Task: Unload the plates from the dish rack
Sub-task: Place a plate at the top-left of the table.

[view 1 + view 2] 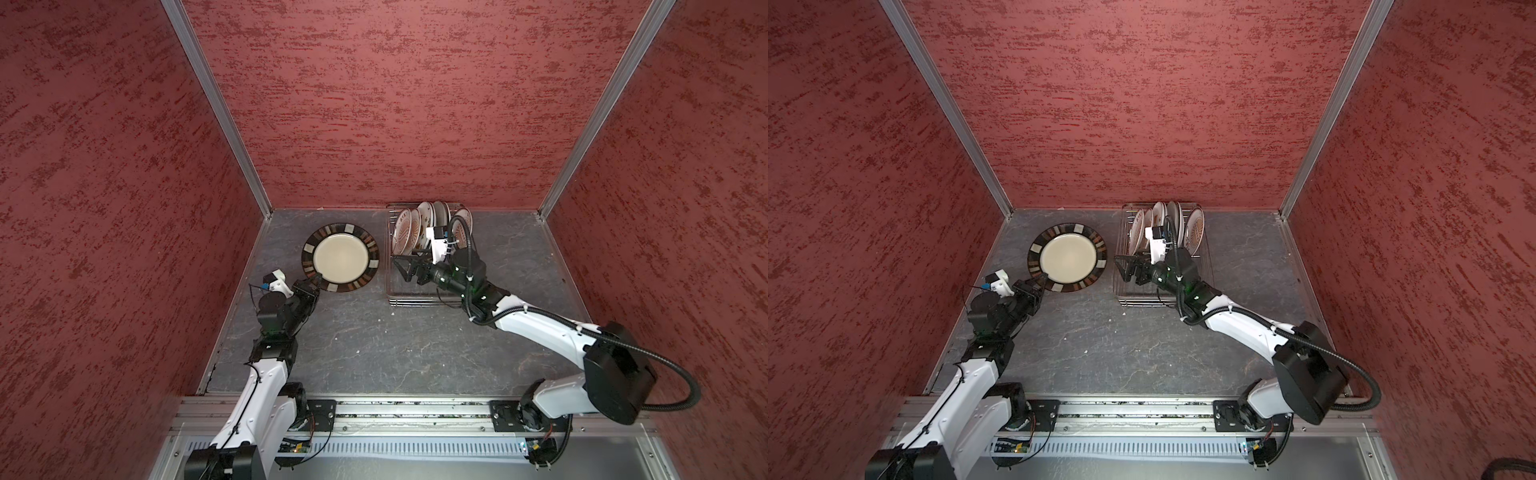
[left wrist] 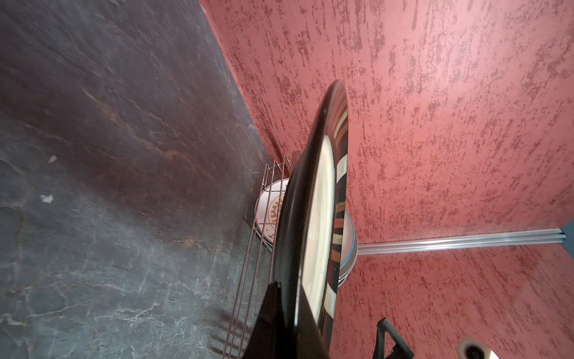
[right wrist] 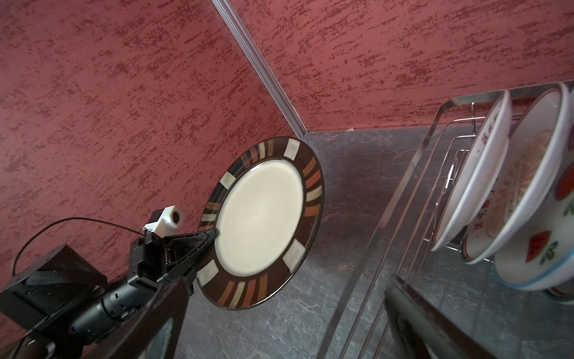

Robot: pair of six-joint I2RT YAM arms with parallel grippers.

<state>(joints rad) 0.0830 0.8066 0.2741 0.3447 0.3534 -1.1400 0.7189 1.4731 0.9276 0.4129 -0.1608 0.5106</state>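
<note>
A brown-rimmed beige plate [image 1: 340, 257] [image 1: 1068, 257] [image 3: 261, 217] is held face up to the left of the dish rack. My left gripper [image 1: 318, 277] [image 1: 1044, 276] [image 2: 289, 289] is shut on its near-left rim. In the left wrist view the plate appears well off the table. The silver wire dish rack [image 1: 415, 300] [image 1: 1142, 300] [image 3: 372, 236] stands at the back, with several plates [image 1: 419, 224] [image 1: 1158, 220] [image 3: 484, 174] upright in its far half. Over the rack's near half, my right gripper [image 1: 405, 268] [image 1: 1127, 268] [image 3: 279, 326] is open and holds nothing.
Red textured walls [image 1: 395, 104] close in the dark stone table [image 1: 374, 340] on three sides. The rack sits against the back wall. An aluminium rail [image 1: 395, 411] carrying both arm bases runs along the front edge. Small white crumbs [image 1: 1087, 351] lie mid-table.
</note>
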